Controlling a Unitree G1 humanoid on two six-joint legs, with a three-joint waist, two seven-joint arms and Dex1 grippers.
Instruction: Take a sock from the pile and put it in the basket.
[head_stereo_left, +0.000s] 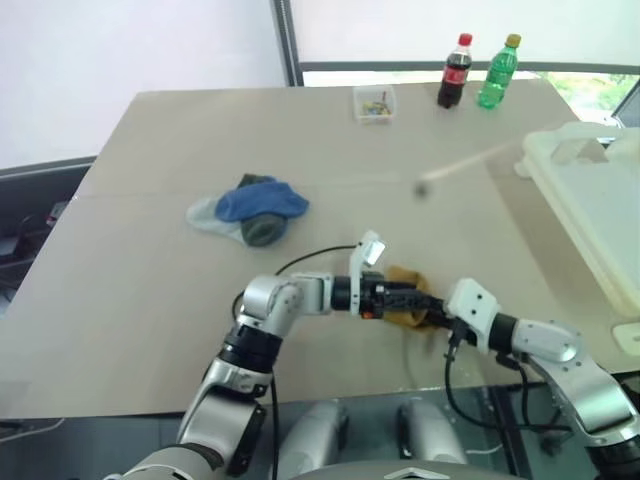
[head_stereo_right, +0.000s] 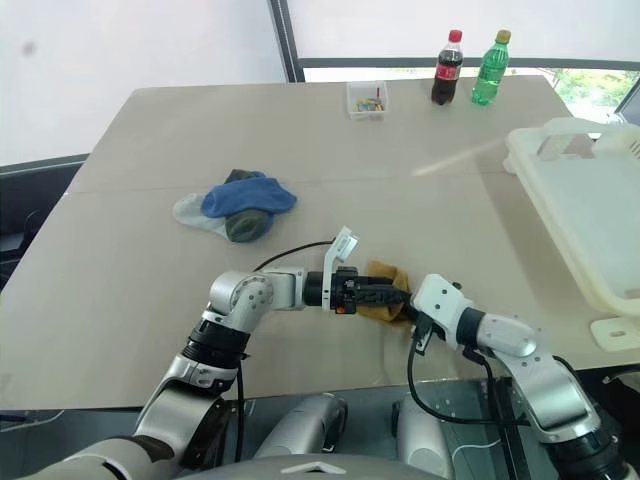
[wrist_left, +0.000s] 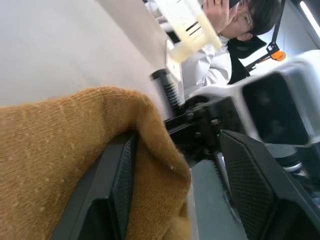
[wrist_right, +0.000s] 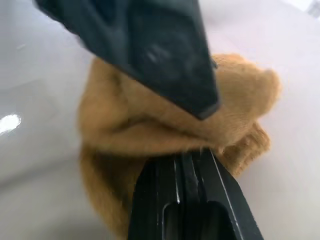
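A mustard sock (head_stereo_left: 400, 283) is held up over the table near the front edge, apart from the pile (head_stereo_left: 250, 210) of blue, grey-green and pale socks further back on the left. My right gripper (wrist_right: 192, 155) is shut, pinching a fold of the mustard sock (wrist_right: 240, 90). My left gripper (head_stereo_left: 412, 297) reaches in from the left and stands open. The sock (wrist_left: 60, 150) drapes over one of its fingers (wrist_left: 117, 190), and the other finger is bare. The cream basket (head_stereo_left: 590, 200) stands at the table's right edge.
A cola bottle (head_stereo_left: 456, 72), a green bottle (head_stereo_left: 497, 73) and a small clear box (head_stereo_left: 374, 103) stand at the table's far edge. A person (wrist_left: 235, 25) sits beyond the basket. Bare tabletop lies between the sock and the basket.
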